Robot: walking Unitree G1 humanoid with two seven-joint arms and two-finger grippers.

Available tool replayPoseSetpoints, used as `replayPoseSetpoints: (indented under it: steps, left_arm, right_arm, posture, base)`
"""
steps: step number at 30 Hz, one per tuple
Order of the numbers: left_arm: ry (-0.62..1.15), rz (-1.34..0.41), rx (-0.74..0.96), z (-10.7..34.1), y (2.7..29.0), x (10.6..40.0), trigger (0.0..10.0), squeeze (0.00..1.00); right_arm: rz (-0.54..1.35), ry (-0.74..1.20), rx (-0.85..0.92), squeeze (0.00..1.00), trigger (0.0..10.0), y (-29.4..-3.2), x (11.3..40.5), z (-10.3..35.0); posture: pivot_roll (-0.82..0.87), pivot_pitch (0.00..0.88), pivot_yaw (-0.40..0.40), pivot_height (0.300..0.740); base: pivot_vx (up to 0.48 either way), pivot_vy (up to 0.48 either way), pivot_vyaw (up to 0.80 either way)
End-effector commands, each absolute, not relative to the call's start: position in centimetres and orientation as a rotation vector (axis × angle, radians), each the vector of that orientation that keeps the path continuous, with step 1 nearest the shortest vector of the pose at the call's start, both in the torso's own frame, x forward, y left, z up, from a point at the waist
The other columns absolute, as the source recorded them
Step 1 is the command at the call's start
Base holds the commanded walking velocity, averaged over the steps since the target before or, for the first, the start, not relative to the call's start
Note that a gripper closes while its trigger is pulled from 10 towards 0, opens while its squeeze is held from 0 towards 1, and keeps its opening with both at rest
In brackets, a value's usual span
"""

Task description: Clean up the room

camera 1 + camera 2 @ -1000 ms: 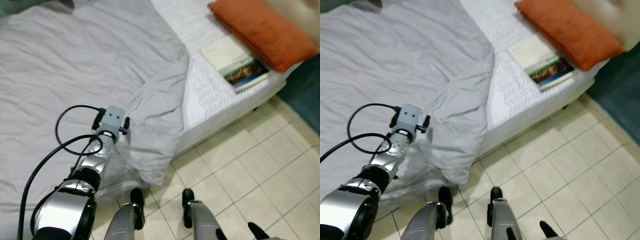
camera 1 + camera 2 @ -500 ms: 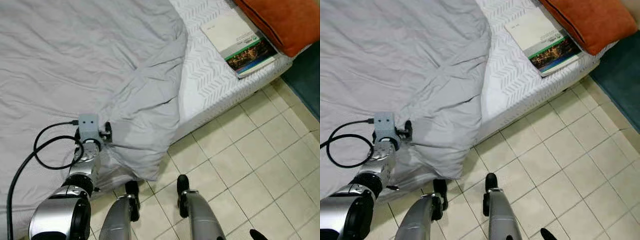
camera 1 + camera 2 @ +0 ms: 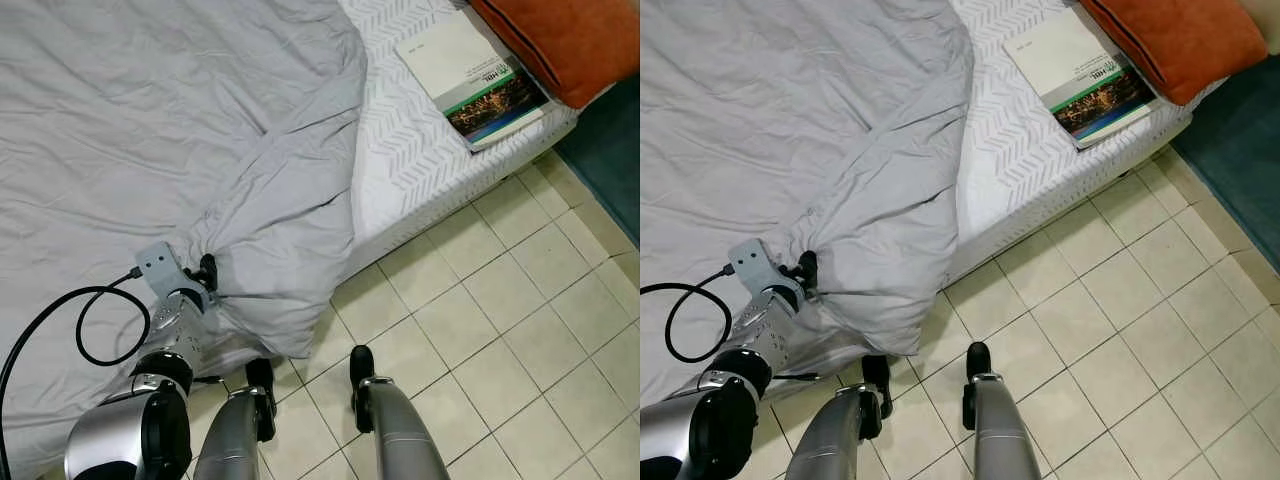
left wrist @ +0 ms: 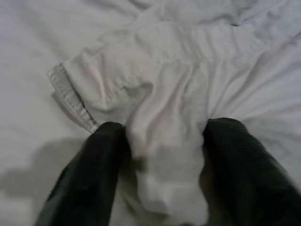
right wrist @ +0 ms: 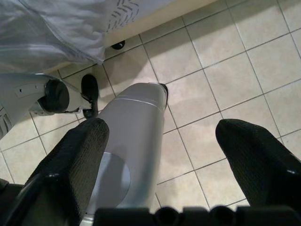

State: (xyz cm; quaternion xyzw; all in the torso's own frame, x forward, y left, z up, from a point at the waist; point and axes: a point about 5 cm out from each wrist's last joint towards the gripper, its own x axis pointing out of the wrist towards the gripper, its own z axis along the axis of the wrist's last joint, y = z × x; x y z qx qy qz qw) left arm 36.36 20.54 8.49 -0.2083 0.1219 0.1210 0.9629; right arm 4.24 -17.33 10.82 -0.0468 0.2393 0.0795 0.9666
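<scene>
Below, my view takes in the near edge of the bed [image 3: 440, 190], which runs diagonally from lower left to upper right, with beige tiled floor [image 3: 520, 320] open beside it toward my right. A dark teal wall [image 3: 610, 150] borders the tiles at the far right. My two legs [image 3: 390, 440] stand on the tiles just beside the bed edge.

My left gripper [image 3: 207, 283] sits at that edge, its jaws closed narrowly on a bunched fold of the grey blanket [image 3: 180, 110]; in the left wrist view the black fingers [image 4: 89, 174] pinch pale cloth [image 4: 164, 155] between them, a stitched hem showing beside one finger. The blanket is wrinkled, covers most of the bed, and its corner drapes over the edge toward the floor near my feet. Creases radiate from the pinched spot.

Beyond the blanket lies bare white patterned mattress, carrying a book [image 3: 475, 75] and an orange pillow [image 3: 570, 40] that touches it.

My right gripper [image 5: 164, 141] hangs over the tiles with its jaws spread wide, holding nothing.
</scene>
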Motion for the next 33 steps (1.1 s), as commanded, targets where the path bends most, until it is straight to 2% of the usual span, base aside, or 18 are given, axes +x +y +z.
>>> replayPoseSetpoints:
  steps: [1,10,17,19,20,21,22,29,31,32,33]
  left_arm:
    - [0.379,0.208,-0.422,5.5,19.4,34.8,0.0,0.00]
    - [0.366,0.145,-0.410,5.7,18.7,35.0,0.0,0.00]
    - [0.370,0.063,-0.280,5.5,18.4,34.8,0.0,0.00]
    - [0.374,-0.029,-0.141,5.0,17.9,34.3,0.0,0.00]
    - [0.363,-0.057,-0.081,4.9,17.8,34.2,0.0,0.00]
    - [0.363,-0.057,-0.081,4.9,17.8,34.2,0.0,0.00]
    - [0.341,-0.092,-0.029,4.8,17.8,34.0,0.0,0.00]
    - [0.299,-0.195,0.086,4.9,16.7,33.7,0.0,0.00]
    - [0.311,-0.202,0.070,4.7,16.0,33.7,0.0,0.00]
    - [0.311,-0.210,0.076,4.8,15.6,33.8,3.0,0.00]
    - [0.299,-0.219,0.080,5.0,15.2,34.0,10.0,0.00]
  right_arm:
    - [0.154,0.532,-0.093,0.00,10.0,-17.7,3.3,10.9]
    - [0.146,0.544,-0.095,0.00,10.0,-17.8,3.0,10.8]
    - [0.147,0.529,-0.076,0.00,10.0,-17.5,3.7,10.2]
    - [0.134,0.515,-0.047,0.00,10.0,-17.4,4.7,9.1]
    - [0.130,0.501,-0.038,0.00,10.0,-17.4,5.3,8.8]
    - [0.130,0.501,-0.038,0.00,10.0,-17.4,5.3,8.8]
    - [0.125,0.475,-0.028,0.00,10.0,-17.4,6.5,8.3]
    - [0.105,0.397,-0.021,0.00,10.0,-17.9,10.6,7.1]
    - [0.105,0.373,-0.023,0.00,10.0,-18.0,12.4,6.3]
    - [0.105,0.360,-0.024,0.00,10.0,-18.0,13.2,6.0]
    - [0.103,0.343,-0.024,0.00,10.0,-18.0,14.1,6.0]
  posture:
    - [-0.47,0.664,-0.057,0.740]
    - [-0.45,0.667,-0.045,0.740]
    - [-0.41,0.659,-0.022,0.740]
    - [-0.37,0.622,0.008,0.740]
    - [-0.34,0.569,0.027,0.740]
    - [-0.34,0.569,0.027,0.740]
    - [-0.33,0.531,0.037,0.740]
    - [-0.28,0.428,0.059,0.740]
    - [-0.28,0.331,0.087,0.740]
    - [-0.28,0.310,0.093,0.740]
    - [-0.28,0.270,0.105,0.740]
  base:
    - [0.000,0.000,0.00]
    - [0.000,0.000,0.00]
    - [0.000,0.000,0.00]
    - [0.000,0.000,0.00]
    - [0.000,0.000,0.00]
    - [0.000,0.000,0.00]
    - [0.000,0.000,0.00]
    - [0.000,0.000,0.00]
    - [0.000,0.000,0.00]
    - [0.000,0.000,0.00]
    - [0.000,0.000,0.00]
